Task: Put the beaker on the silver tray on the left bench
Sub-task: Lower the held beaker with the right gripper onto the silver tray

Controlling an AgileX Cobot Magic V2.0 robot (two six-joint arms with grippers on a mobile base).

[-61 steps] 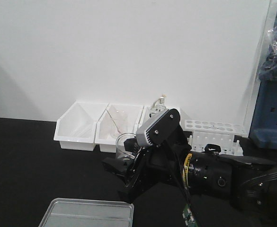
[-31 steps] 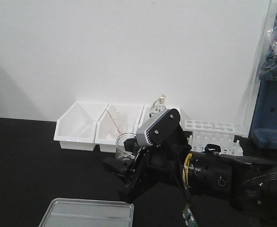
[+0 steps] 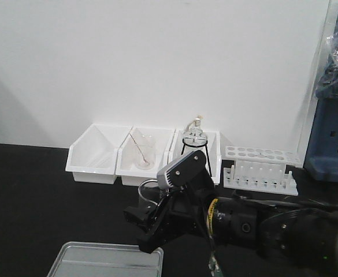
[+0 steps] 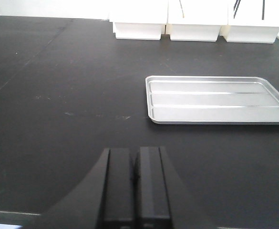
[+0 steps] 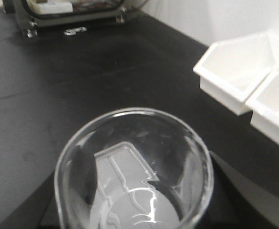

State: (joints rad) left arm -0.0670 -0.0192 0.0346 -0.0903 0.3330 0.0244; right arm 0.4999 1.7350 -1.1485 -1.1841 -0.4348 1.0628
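The beaker (image 3: 148, 195), a small clear glass cylinder, is held in my right gripper (image 3: 146, 211), which is shut on it just above and behind the silver tray (image 3: 105, 261) on the black left bench (image 3: 30, 196). In the right wrist view the beaker's rim (image 5: 129, 114) fills the lower frame, and the tray's ribbed surface shows through its glass. My left gripper (image 4: 135, 151) is shut and empty, low over the bench. The silver tray (image 4: 218, 99) lies ahead of it to the right.
Three white bins (image 3: 143, 156) stand along the wall; one holds a beaker with a rod, another a round flask on a black tripod (image 3: 193, 138). A white test-tube rack (image 3: 260, 170) and a blue unit (image 3: 330, 144) are to the right. A boxed device (image 5: 67, 12) stands far left.
My right arm has moved left and down with the beaker, closer to the silver tray. The flask on the tripod, hidden behind the arm before, now shows.
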